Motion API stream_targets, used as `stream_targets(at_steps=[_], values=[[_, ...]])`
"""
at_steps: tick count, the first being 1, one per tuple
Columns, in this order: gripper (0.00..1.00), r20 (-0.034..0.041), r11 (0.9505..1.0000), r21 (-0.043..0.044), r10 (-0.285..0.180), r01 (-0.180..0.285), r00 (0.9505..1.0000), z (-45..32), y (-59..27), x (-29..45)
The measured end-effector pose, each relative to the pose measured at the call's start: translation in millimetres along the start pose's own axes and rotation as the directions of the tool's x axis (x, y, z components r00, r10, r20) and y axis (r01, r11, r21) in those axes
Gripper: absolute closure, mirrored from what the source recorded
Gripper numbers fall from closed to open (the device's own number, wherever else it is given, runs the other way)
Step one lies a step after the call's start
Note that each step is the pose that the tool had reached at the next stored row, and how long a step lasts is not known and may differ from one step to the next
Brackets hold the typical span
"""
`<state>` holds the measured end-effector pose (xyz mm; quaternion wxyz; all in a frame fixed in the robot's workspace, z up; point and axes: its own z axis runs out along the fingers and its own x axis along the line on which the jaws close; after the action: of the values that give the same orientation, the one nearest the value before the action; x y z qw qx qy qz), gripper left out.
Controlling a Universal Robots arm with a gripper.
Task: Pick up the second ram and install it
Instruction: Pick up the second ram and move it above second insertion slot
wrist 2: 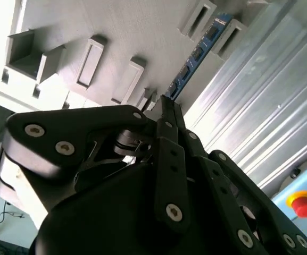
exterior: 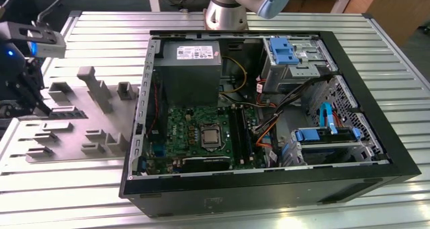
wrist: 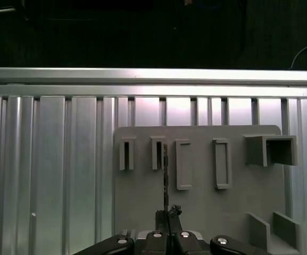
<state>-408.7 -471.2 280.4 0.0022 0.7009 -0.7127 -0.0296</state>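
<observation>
Tool (wrist: 167, 213) pinched narrow on ram stick (wrist 2: 195, 57); we see stick held edgewise above gray holder (wrist: 206, 212) slots, top edge graspable.

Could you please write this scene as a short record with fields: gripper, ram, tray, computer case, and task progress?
gripper: shut on one end of the second ram
second ram: blue stick, on edge, over the gray holder tray, far end between two holder blocks; lifted, not seated
holder tray: lies on the ribbed metal table, beside the computer case
computer case: open, green motherboard showing
progress: ram not yet in the case
</observation>
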Motion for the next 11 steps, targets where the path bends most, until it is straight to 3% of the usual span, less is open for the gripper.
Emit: stream_targets(at_steps=[11], values=[[0.89, 0.0022, 1.0, -0.0001, 0.0, 0.0, 1.0, -49.9, 2.3, -1.9]])
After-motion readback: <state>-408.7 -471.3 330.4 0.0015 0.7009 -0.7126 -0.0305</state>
